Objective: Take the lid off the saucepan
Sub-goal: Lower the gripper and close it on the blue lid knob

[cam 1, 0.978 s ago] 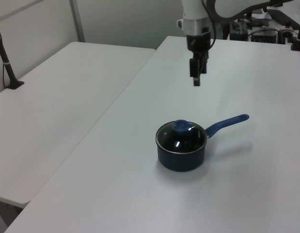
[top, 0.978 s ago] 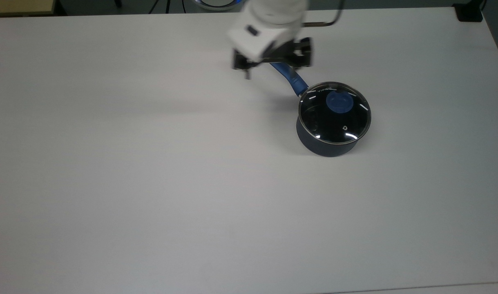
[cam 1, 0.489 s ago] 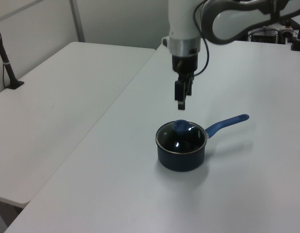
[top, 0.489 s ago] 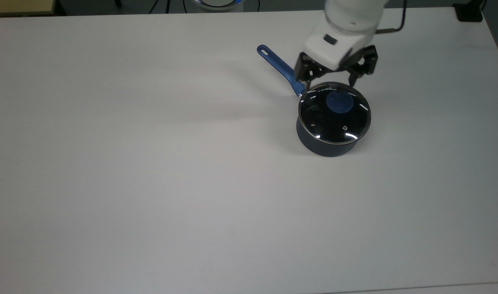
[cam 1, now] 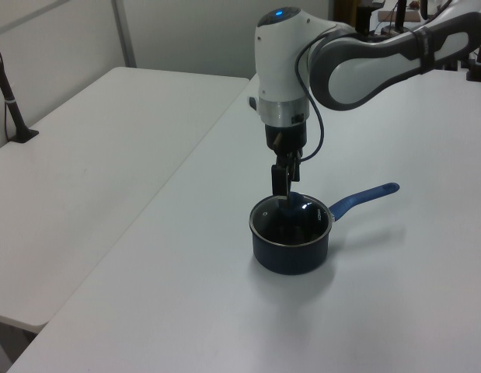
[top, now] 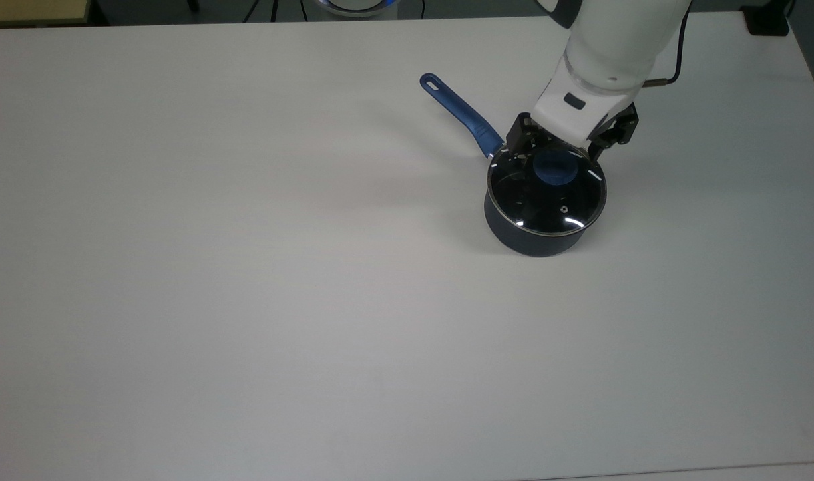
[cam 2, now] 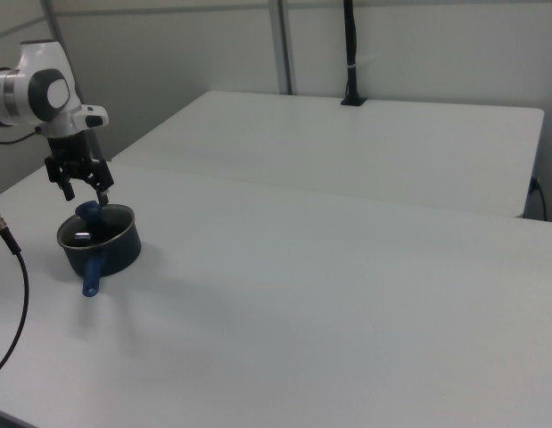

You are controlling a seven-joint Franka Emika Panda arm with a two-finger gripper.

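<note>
The dark navy saucepan (top: 539, 242) (cam 1: 291, 256) (cam 2: 115, 254) stands on the white table with its glass lid (top: 547, 204) (cam 1: 275, 225) (cam 2: 79, 234) on it. Its blue handle (top: 457, 113) (cam 1: 366, 196) (cam 2: 91, 276) points toward the top view's upper left. My gripper (top: 557, 152) (cam 1: 283, 188) (cam 2: 86, 193) is open and points straight down over the lid. Its two fingers stand on either side of the blue knob (top: 553, 170) (cam 2: 88, 211), with their tips just above it in the right view. I see no contact with the knob.
The saucepan's table (top: 246, 280) is broad and white. A second white table (cam 1: 92, 155) (cam 2: 365, 134) adjoins it, with a black post (cam 1: 7, 93) (cam 2: 350, 53) at its far side. A black cable (cam 2: 21, 303) hangs at the right view's left edge.
My gripper has travelled from above the handle's end across to the lid and has come down, so its open fingers now flank the knob. Saucepan and lid have not moved.
</note>
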